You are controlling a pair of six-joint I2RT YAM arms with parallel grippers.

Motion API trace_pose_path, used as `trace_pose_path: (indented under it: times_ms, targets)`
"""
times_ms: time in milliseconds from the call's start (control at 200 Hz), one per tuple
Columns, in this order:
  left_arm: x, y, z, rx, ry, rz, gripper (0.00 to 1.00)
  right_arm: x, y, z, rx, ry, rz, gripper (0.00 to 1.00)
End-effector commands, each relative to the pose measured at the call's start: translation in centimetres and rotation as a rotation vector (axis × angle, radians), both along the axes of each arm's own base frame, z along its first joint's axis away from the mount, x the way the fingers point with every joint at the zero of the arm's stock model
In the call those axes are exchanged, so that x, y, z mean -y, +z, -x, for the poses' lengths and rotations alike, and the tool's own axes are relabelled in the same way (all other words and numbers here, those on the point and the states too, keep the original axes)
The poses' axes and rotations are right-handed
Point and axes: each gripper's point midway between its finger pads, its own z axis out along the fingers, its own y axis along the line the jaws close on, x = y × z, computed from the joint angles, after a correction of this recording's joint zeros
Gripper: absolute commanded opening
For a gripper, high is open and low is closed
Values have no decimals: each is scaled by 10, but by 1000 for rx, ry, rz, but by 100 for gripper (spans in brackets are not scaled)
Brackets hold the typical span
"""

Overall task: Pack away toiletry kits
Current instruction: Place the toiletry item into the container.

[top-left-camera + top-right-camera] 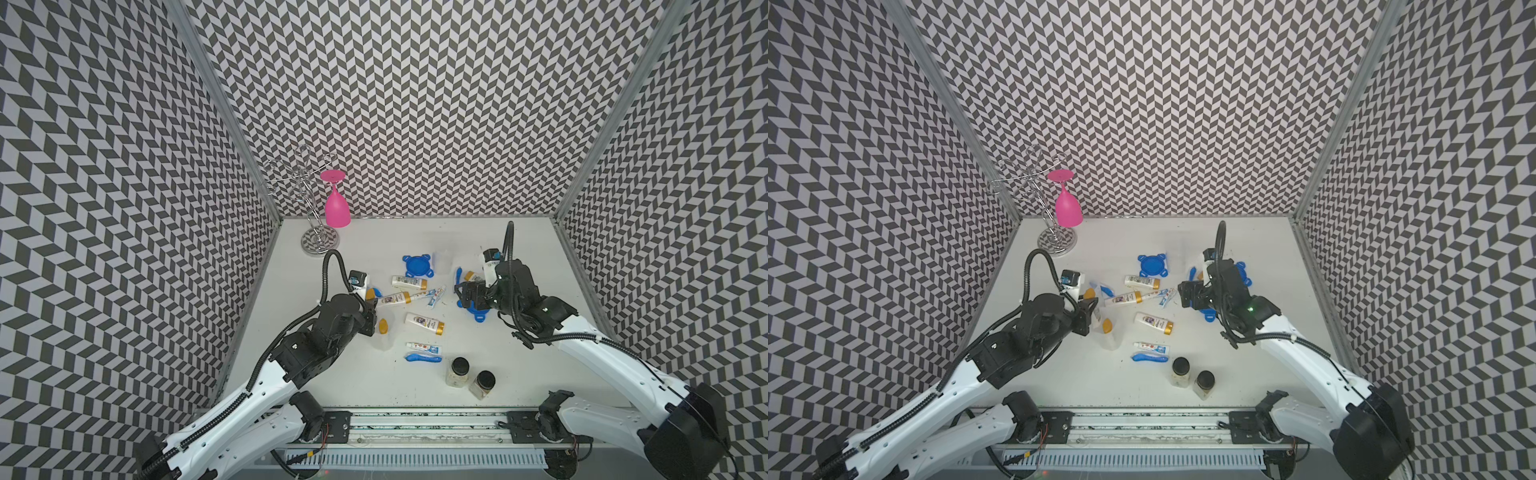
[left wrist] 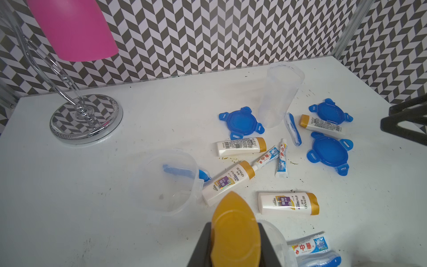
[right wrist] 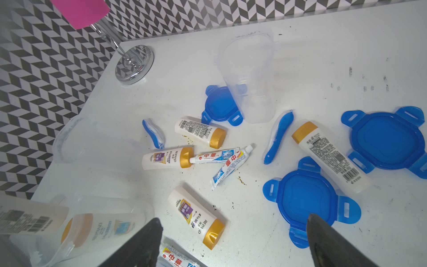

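Left pincer [image 2: 234, 240] clamped on gold-capped bottle [image 2: 233, 215], held above surface [image 1: 374, 386] toward left edge. Right pincer [image 3: 233, 219] jaws wide apart, empty, above blue lid [image 3: 305, 201] toward right edge. We count six bottles: held one, second bottle [image 3: 99, 228] inside near tub [image 3: 138, 208], four bottles [image 2: 240, 146] [image 2: 227, 182] [image 2: 288, 203] [image 2: 321, 123] lying mid-surface. Three clear tubs [image 2: 280, 92] [image 2: 150, 185] [image 2: 276, 231] upright, uncovered. Three lids, other two lids [image 2: 240, 122] [image 2: 330, 111] flat on surface. Three toothpaste tubes [image 2: 265, 158] [image 2: 282, 159] [image 2: 309, 247], three blue toothbrushes [image 2: 293, 129] [image 2: 204, 176] [image 2: 323, 260], all lying outside tubs. We see two black-capped jars [image 1: 458, 368] [image 1: 483, 380] by front edge, one pink glass [image 1: 336, 208] inverted on chrome rack [image 1: 320, 243], far left corner.
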Motion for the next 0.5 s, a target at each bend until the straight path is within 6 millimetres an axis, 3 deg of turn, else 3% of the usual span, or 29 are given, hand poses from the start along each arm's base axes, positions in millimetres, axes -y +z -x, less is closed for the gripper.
trace_pose_path:
  times_ms: [0, 200, 496]
  targets:
    - [1, 3, 0, 20, 20, 0, 0, 10, 3, -8, -33, -48, -8, 95]
    - [1, -3, 1, 7, 47, -13, 3, 34, -54, -3, -251, -87, 60, 94]
    - [-1, -8, 3, -9, 76, 29, 11, 47, -64, -27, -238, -113, 106, 93]
